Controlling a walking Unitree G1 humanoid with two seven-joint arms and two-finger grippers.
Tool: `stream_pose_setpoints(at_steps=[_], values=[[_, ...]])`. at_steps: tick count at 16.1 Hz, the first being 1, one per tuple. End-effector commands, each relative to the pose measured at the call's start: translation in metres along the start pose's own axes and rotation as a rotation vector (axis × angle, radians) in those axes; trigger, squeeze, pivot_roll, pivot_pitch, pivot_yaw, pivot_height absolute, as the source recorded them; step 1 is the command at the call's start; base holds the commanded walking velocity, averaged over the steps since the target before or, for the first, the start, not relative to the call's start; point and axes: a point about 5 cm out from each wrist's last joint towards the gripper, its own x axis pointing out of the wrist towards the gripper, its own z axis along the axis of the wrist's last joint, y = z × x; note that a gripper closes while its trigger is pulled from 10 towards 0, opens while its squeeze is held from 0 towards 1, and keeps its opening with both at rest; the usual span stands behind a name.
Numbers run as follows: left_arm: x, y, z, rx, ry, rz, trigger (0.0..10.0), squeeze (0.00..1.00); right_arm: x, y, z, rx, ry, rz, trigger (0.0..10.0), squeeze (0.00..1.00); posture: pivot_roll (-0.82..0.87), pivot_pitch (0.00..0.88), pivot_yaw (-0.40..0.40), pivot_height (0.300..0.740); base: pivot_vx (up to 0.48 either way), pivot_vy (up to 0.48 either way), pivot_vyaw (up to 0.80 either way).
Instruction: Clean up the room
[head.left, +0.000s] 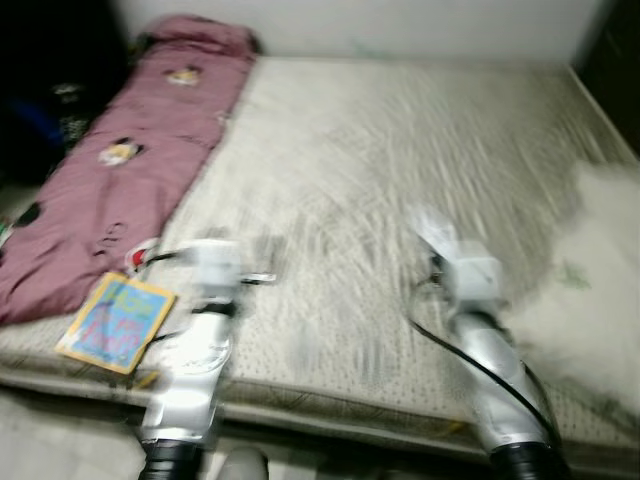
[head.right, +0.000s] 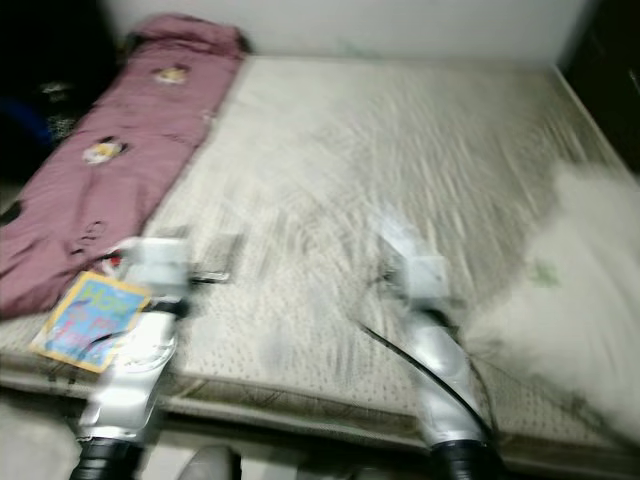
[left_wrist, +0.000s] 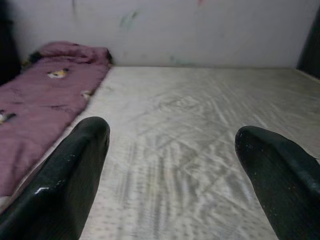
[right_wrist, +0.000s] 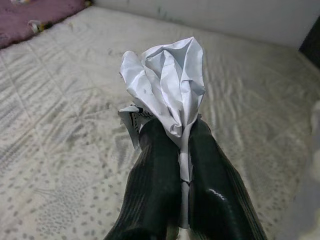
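Note:
My right gripper (right_wrist: 181, 131) is shut on a crumpled white paper (right_wrist: 167, 80), which sticks up above the two black fingers. In the blurred left eye view this paper (head.left: 430, 228) hovers over the middle of the pale mattress (head.left: 380, 140), at the end of my right arm. My left gripper (left_wrist: 172, 135) is open, its fingers wide apart, nothing between them, high over the mattress near its front left part. A colourful book (head.left: 115, 322) lies at the front left corner, just left of my left arm.
A long maroon blanket (head.left: 120, 170) runs along the left side of the mattress to the wall. A white fluffy cover (head.left: 590, 280) is heaped at the right edge. Dark clutter (head.left: 50, 110) stands beyond the left side.

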Motion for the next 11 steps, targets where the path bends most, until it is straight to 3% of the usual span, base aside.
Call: stream_pose_setpoints(at_steps=[1,6,8,11], values=[[-0.0101,0.0286,-0.0084,0.034,0.046,0.104,10.0,0.0,0.0076,0.0266,0.0199,0.038,-0.076,0.1,10.0,0.0,0.07,0.0,0.015,0.74,0.0,0.0,0.0],[-0.0117,0.0319,-0.0099,0.062,0.07,0.143,10.0,0.0,0.0083,0.0266,0.0212,0.018,-0.087,0.105,10.0,0.0,0.09,0.0,0.005,0.74,0.0,0.0,0.0],[-0.0127,0.0337,-0.0126,0.025,0.077,0.142,10.0,0.0,0.0103,0.0259,0.0223,0.015,-0.086,0.105,10.0,0.0,0.08,0.0,0.003,0.74,0.0,0.0,0.0],[-0.0139,0.0318,-0.0164,0.033,0.093,0.141,10.0,0.0,0.012,0.0266,0.0229,0.019,-0.086,0.111,10.0,0.0,0.08,0.0,0.005,0.74,0.0,0.0,0.0]])
